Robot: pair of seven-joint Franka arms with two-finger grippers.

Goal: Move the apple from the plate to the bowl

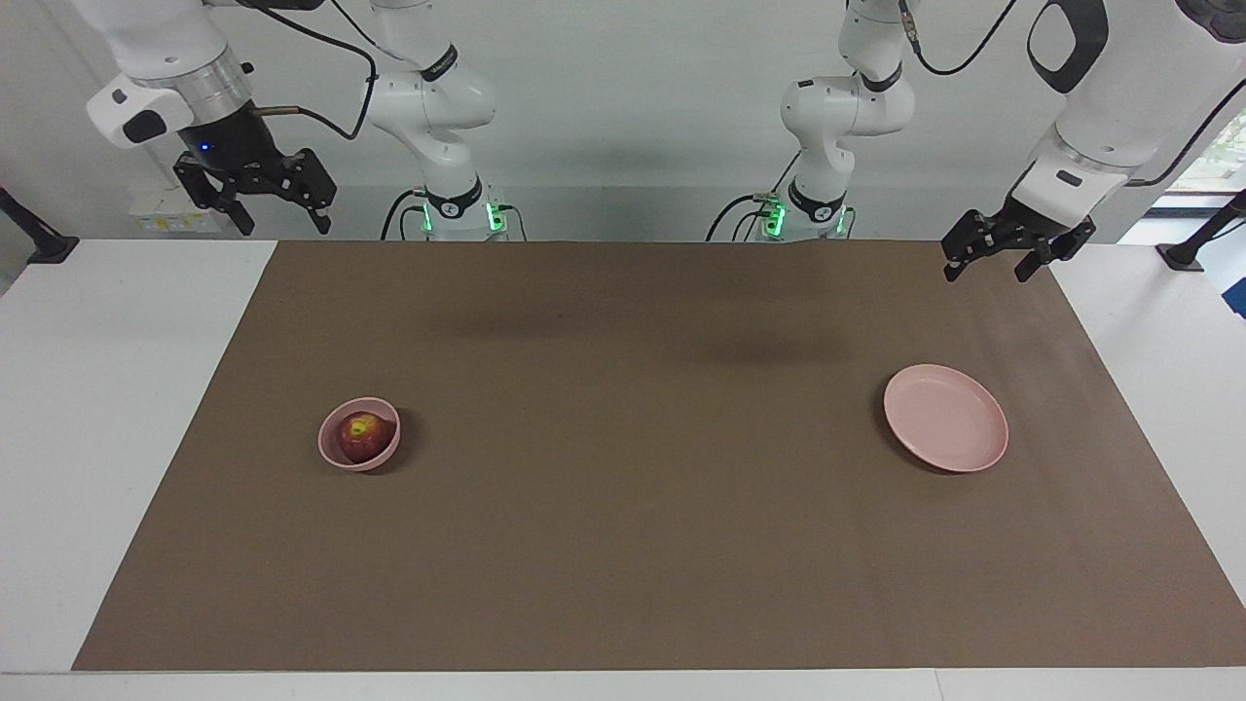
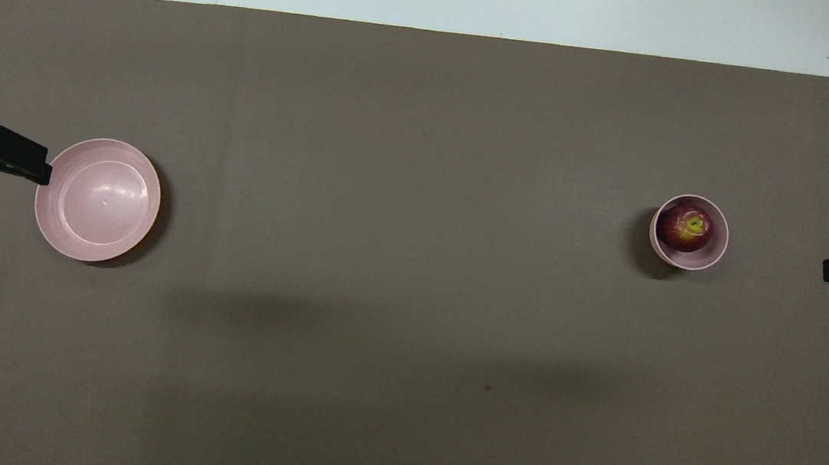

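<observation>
Apple: already sits in the bowl, well below and forward of the right gripper, toward the table's middle from it.
Plate: bare, below the left gripper.
Claws: both spread wide, holding nothing, raised at the table's robot edge.
Nearer arm: right.
Judgement: task looks done.

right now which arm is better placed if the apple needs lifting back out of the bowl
Likely the right. The apple sits in the bowl at the right arm's end of the table. The right gripper hangs open at that end; the left gripper waits, open, by the plate.
</observation>
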